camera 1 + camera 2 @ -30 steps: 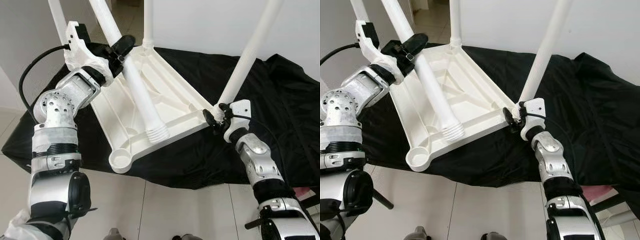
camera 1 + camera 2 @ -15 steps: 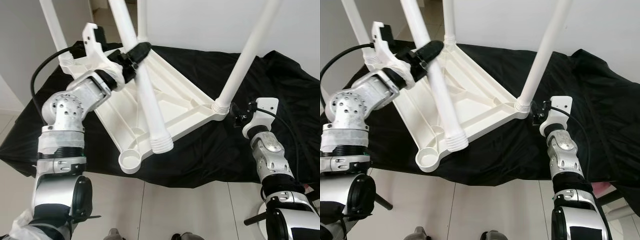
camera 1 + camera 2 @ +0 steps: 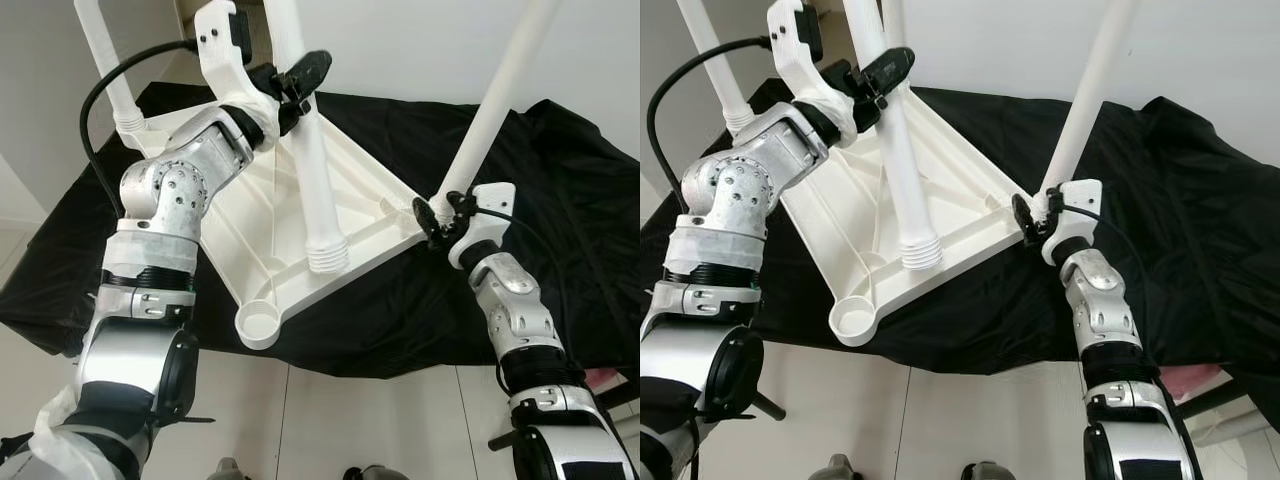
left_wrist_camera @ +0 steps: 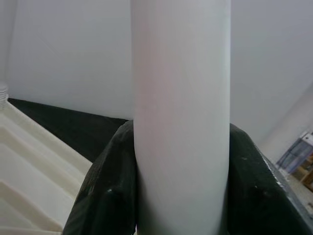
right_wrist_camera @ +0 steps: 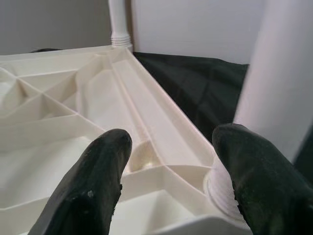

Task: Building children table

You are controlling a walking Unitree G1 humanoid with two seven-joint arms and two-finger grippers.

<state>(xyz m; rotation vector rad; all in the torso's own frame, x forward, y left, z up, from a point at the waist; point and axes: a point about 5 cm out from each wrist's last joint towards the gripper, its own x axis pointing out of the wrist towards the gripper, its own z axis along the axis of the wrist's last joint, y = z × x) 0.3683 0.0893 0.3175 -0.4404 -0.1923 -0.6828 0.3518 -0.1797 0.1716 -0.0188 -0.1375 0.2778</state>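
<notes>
The upside-down white plastic tabletop (image 3: pixel 290 230) lies on black cloth (image 3: pixel 560 200). Left gripper (image 3: pixel 300 80) clamps the loose white threaded leg (image 3: pixel 315 190); right gripper (image 3: pixel 435 222), fingers spread, straddles the tabletop's corner at the fitted leg.

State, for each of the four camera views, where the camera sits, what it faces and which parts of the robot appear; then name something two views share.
Left eye view: on the head, looking down at the upturned white tabletop on a black cloth; both silver arms show.
Right eye view: the head's other eye, same scene.
Left wrist view: along the left gripper, shut on the loose table leg.
Right wrist view: along the open right gripper, facing the tabletop's corner.
Shared: both wrist views show the tabletop's ribbed underside.
</notes>
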